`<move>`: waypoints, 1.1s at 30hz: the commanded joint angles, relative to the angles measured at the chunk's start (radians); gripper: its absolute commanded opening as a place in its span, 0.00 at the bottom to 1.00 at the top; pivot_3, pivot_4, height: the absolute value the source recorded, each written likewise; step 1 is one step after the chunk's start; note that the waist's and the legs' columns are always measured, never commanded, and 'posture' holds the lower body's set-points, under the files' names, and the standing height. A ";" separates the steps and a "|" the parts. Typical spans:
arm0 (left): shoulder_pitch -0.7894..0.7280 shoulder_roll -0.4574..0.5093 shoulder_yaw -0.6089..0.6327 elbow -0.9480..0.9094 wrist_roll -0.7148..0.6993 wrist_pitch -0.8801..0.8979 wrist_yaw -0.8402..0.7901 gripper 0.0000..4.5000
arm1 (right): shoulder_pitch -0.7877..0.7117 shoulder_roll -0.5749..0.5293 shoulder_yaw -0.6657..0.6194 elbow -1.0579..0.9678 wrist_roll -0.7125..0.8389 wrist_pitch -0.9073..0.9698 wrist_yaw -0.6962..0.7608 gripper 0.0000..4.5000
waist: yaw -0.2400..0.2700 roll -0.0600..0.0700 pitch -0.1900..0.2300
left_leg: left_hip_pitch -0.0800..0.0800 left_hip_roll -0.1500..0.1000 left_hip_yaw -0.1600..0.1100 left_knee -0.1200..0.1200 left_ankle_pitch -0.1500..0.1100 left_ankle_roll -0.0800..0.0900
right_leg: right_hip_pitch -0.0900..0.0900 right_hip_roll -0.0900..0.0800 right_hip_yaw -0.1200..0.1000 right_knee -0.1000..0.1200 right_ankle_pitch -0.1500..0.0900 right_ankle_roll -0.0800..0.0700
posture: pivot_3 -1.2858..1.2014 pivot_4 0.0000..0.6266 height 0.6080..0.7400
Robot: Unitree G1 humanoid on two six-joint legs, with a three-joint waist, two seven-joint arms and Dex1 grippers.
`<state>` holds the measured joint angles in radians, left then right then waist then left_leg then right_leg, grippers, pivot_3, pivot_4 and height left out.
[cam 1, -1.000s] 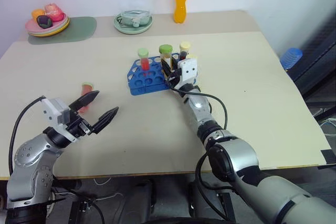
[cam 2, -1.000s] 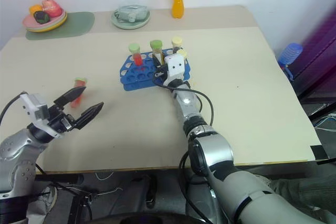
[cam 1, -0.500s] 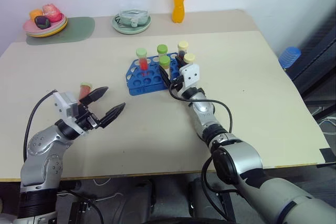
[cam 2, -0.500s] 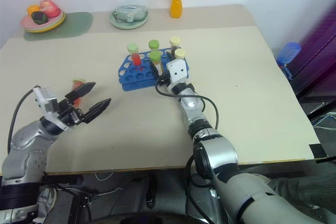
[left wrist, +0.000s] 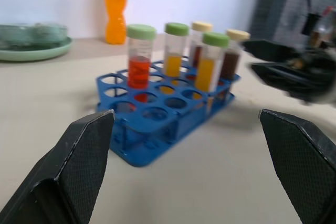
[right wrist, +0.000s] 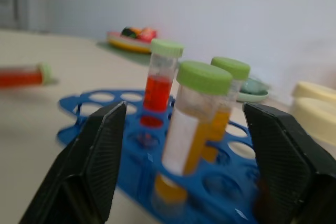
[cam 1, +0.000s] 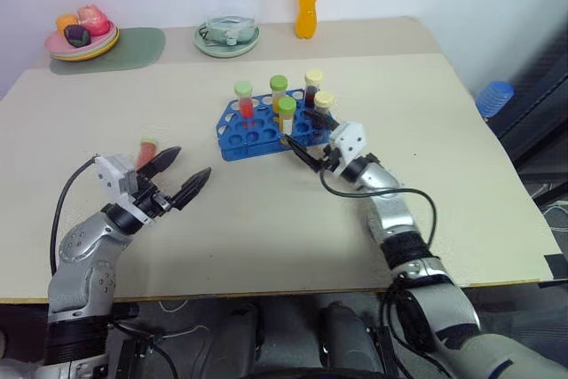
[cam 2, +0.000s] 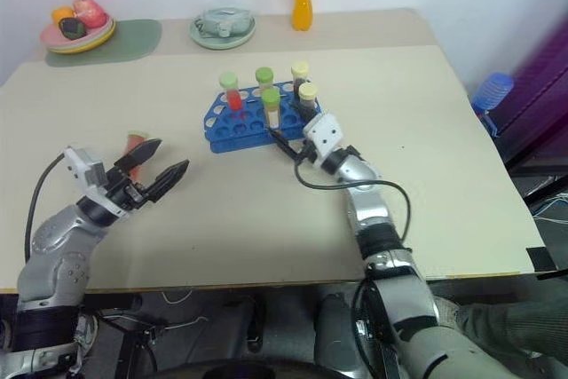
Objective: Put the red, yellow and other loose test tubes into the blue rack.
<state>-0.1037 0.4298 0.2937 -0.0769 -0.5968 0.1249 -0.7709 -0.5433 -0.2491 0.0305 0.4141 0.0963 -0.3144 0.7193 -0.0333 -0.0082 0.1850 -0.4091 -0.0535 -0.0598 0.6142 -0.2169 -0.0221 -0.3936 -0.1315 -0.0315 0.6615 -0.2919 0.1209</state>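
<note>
- Rack (cam 1: 266, 129) of bright blue plastic is seen near the middle of the table (cam 1: 461, 175), with five capped tubes standing in its holes: one red (cam 1: 244, 100), two yellow (cam 1: 286, 118) and two dark brown (cam 1: 311, 88).
- One loose red tube (cam 1: 145, 153) is seen lying on the table well to the left of the rack, just beyond the left gripper (cam 1: 182, 174) and partly hidden by its far finger.
- The left gripper is held spread wide and empty above the table; in its wrist view the rack is framed between the two black fingers (left wrist: 79, 166).
- The right gripper (cam 1: 309, 138) is seen just beside the rack's near right corner, jaws parted and nothing pinched; the nearest yellow tube (right wrist: 191, 124) stands free in its hole, slightly tilted.
- The step in hand is judged to be the pickup of the last loose tube, the yellow one being already seated.
- For the next move, the left gripper would need to be turned toward the lying tube, lowered over it and closed across its body, and an empty hole chosen.
</note>
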 commanded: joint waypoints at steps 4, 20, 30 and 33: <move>-0.060 -0.028 0.066 -0.079 0.117 0.134 0.411 1.00 | 0.132 -0.251 -0.039 -0.421 0.175 0.331 0.179 0.80 | 0.013 -0.002 0.001 | 0.000 0.000 0.000 0.000 -0.001 0.001 | 0.000 0.000 0.000 -0.001 0.000 0.000 | 0.52 0.24 1.00; -0.596 0.065 0.161 -0.013 0.165 1.292 0.897 1.00 | 0.026 -0.359 -0.056 -0.644 0.361 0.526 0.277 0.80 | 0.023 -0.015 0.008 | -0.001 -0.002 -0.001 0.002 -0.001 0.001 | 0.002 0.001 -0.002 -0.003 0.000 0.002 | 0.52 0.24 1.00; -0.871 0.139 0.011 0.441 0.317 1.374 0.847 1.00 | 0.028 -0.353 -0.064 -0.640 0.349 0.511 0.246 0.80 | 0.021 -0.017 0.009 | -0.001 -0.003 0.000 0.001 0.002 -0.004 | 0.001 0.001 -0.002 -0.002 0.000 0.002 | 0.52 0.24 1.00; -0.935 0.170 -0.094 0.610 0.357 1.280 0.771 1.00 | 0.026 -0.346 -0.065 -0.637 0.346 0.504 0.232 0.80 | 0.023 -0.017 0.009 | -0.001 -0.003 0.000 0.001 0.002 -0.004 | 0.001 0.001 -0.002 -0.002 0.000 0.002 | 0.52 0.24 1.00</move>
<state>-1.0030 0.5796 0.2481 0.4714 -0.2684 1.4621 0.0405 -0.4990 -0.6032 -0.0106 -0.2078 0.4387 0.2087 0.9635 -0.0108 -0.0250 0.1938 -0.4105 -0.0563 -0.0596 0.6152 -0.2149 -0.0266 -0.3927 -0.1306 -0.0336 0.6590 -0.2916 0.1233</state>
